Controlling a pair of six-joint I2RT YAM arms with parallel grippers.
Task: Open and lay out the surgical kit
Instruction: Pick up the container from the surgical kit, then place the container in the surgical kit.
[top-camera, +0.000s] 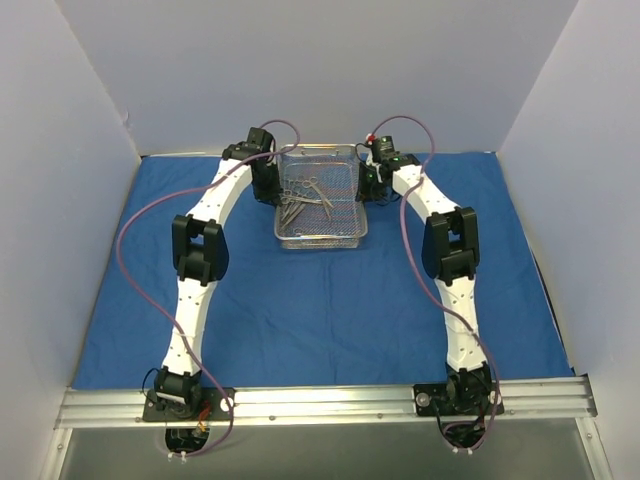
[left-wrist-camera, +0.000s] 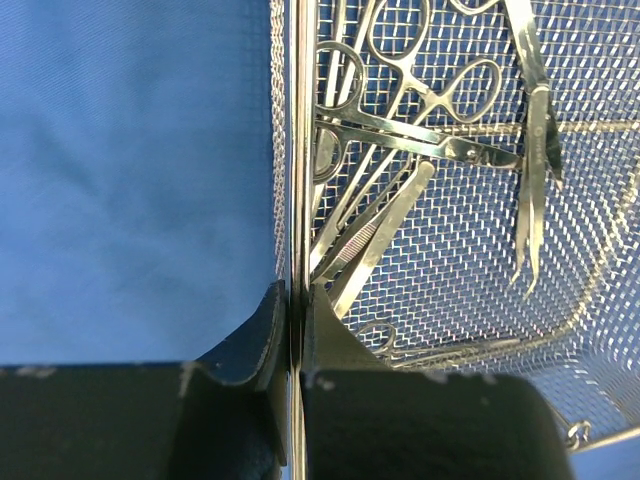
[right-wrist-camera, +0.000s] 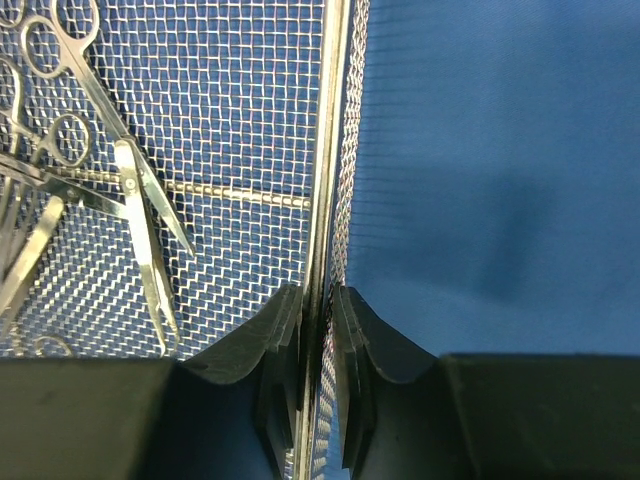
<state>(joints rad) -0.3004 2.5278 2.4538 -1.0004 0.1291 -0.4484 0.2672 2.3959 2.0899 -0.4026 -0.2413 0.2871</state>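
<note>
The silver wire-mesh tray (top-camera: 322, 239) stands on the spread royal-blue cloth (top-camera: 330, 310) at the back middle. Several thin silver scissor-handled instruments (top-camera: 303, 198) lie inside it. My left gripper (top-camera: 266, 180) is shut on the tray's left wall (left-wrist-camera: 293, 150), one finger outside, one inside. My right gripper (top-camera: 372, 182) is shut on the tray's right wall (right-wrist-camera: 331, 150) in the same way. In the left wrist view the instruments (left-wrist-camera: 420, 140) lie crossed over the mesh floor. The right wrist view shows scissors (right-wrist-camera: 130, 170) near the wall.
The blue cloth covers most of the table between white side walls (top-camera: 60, 200). An aluminium rail (top-camera: 320, 402) carries both arm bases at the near edge. Purple cables (top-camera: 135, 225) loop beside each arm.
</note>
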